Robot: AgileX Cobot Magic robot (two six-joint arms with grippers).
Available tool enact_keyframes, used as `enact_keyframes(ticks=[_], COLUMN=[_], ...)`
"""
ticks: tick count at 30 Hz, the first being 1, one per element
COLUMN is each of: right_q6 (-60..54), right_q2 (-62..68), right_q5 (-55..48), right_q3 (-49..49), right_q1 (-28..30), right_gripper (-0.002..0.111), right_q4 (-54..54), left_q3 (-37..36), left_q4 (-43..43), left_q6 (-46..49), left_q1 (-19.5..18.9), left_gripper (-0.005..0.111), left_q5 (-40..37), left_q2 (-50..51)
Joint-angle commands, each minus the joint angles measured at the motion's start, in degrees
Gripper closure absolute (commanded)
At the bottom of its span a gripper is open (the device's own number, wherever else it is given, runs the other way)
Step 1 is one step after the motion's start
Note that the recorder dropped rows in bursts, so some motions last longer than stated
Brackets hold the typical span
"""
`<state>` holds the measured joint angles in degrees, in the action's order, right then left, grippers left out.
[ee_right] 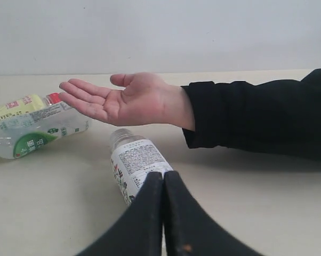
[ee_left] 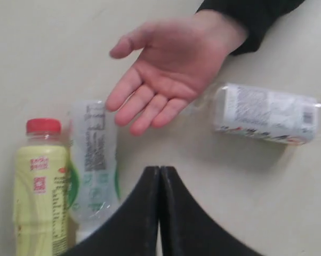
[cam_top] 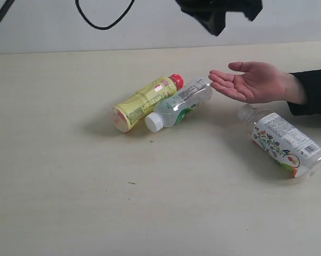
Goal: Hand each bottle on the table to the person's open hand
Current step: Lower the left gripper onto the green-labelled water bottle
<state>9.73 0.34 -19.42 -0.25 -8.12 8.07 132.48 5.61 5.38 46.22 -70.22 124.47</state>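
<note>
Three bottles lie on their sides on the pale desk (cam_top: 70, 186). In the middle of the exterior view the yellow-labelled bottle (cam_top: 144, 101) and the clear green-labelled bottle (cam_top: 179, 104) lie side by side, touching along their length. Both slant from lower left to upper right. The yellow one's red cap points to the upper right, while the clear one's white cap points to the lower left.

At the right of that frame the wide floral-labelled bottle (cam_top: 283, 141) lies well apart from the pair, its neck toward the upper left.

The person's hand (cam_top: 251, 82) reaches in from the right edge in a black sleeve (cam_top: 312, 90). It is palm up and open, and its fingertips are close to the base of the clear green-labelled bottle. The floral-labelled bottle lies just below the wrist.

In the left wrist view the left jaws stand pressed together at the bottom centre, pinching nothing. The pair of bottles is at lower left, the hand (ee_left: 166, 74) at upper centre and the floral-labelled bottle (ee_left: 264, 113) at right.

In the right wrist view the right jaws are likewise pressed together with nothing between them. They sit at bottom centre, with the floral-labelled bottle (ee_right: 136, 162) just beyond them and the hand (ee_right: 123, 101) above it.

A black cable (cam_top: 104, 21) loops along the top of the exterior view.
</note>
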Motion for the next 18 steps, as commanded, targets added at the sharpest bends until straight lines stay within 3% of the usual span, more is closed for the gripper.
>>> enact_keyframes(ticks=[1, 10, 13, 18], right_q6=[-0.08, -0.08, -0.08, -0.08], right_q2=[-0.34, -0.34, -0.34, -0.34], right_q5=[0.45, 0.45, 0.45, 0.45], right_q3=[0.25, 0.25, 0.25, 0.25], right_q1=[-0.21, -0.21, -0.21, -0.21], right_gripper=[0.108, 0.108, 0.108, 0.108], right_q4=[-0.16, -0.16, -0.16, -0.16], left_q3=[-5.19, -8.55, -8.55, -8.55], left_q4=[-5.61, -13.11, -14.69, -15.72], left_q6=[0.32, -3.61, -4.16, -4.16], left_q1=[0.07, -0.05, -0.15, -0.15], left_gripper=[0.105, 0.101, 0.087, 0.049], left_q5=[0.26, 0.26, 0.26, 2.23], left_q2=[-0.09, 4.32, 6.2, 9.21])
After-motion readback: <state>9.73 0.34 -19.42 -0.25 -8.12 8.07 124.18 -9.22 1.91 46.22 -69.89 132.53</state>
